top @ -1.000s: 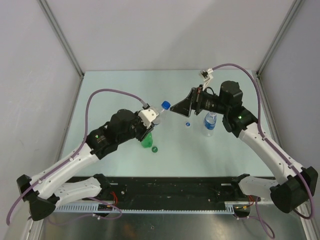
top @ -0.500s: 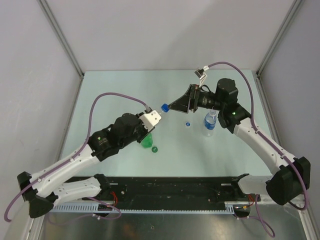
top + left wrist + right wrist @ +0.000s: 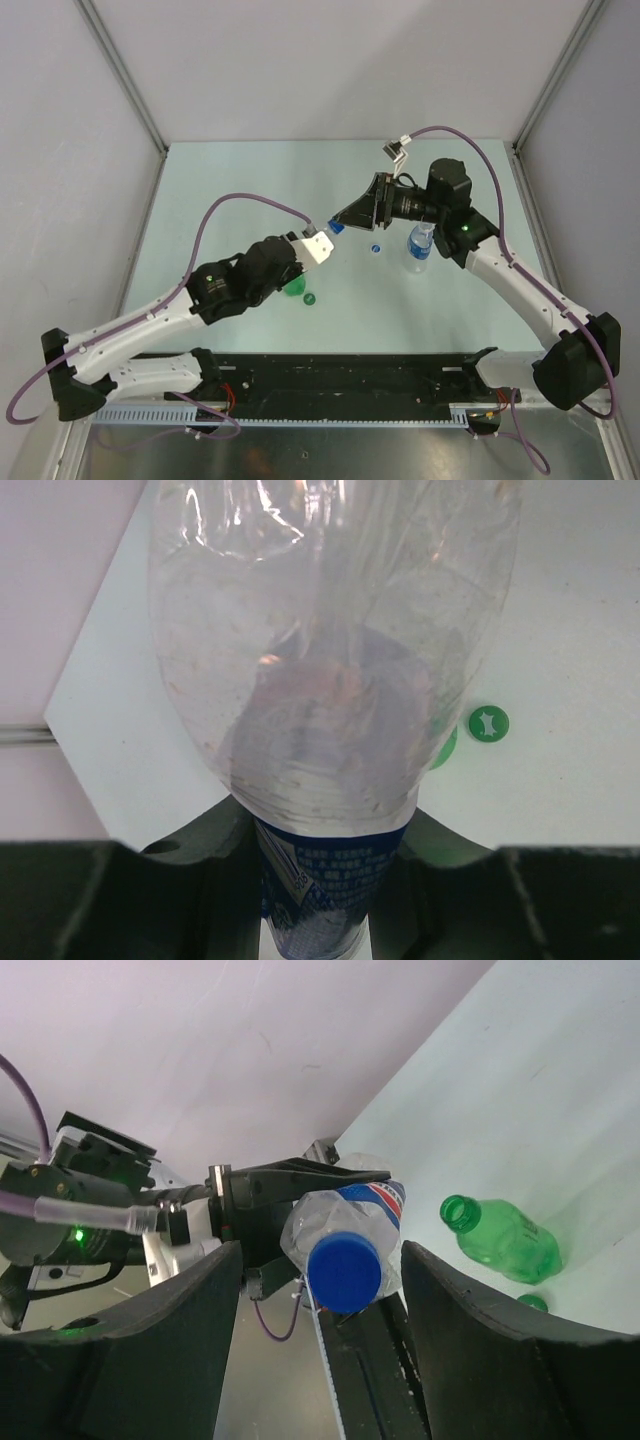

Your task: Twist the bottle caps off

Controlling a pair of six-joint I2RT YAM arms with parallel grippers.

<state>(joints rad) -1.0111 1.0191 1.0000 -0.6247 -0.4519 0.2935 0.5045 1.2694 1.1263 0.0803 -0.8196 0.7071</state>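
Observation:
My left gripper (image 3: 318, 240) is shut on the blue-labelled waist of a clear bottle (image 3: 330, 670), held in the air and tilted toward the right arm. Its blue cap (image 3: 345, 1268) sits between the two fingers of my right gripper (image 3: 320, 1265), which is open, with a gap on each side of the cap. In the top view the cap (image 3: 335, 228) lies just inside the right gripper (image 3: 345, 220). A green bottle (image 3: 293, 287) with an open mouth stands on the table under the left arm, its green cap (image 3: 310, 298) beside it.
A second clear bottle (image 3: 420, 247) with a blue label stands upright under the right forearm. A small blue cap (image 3: 376, 249) lies on the table to its left. Walls close the table (image 3: 230, 190) at the left, back and right.
The left arm has tilted the bottle further toward the right arm. The right gripper has moved over the blue cap and its fingers have narrowed.

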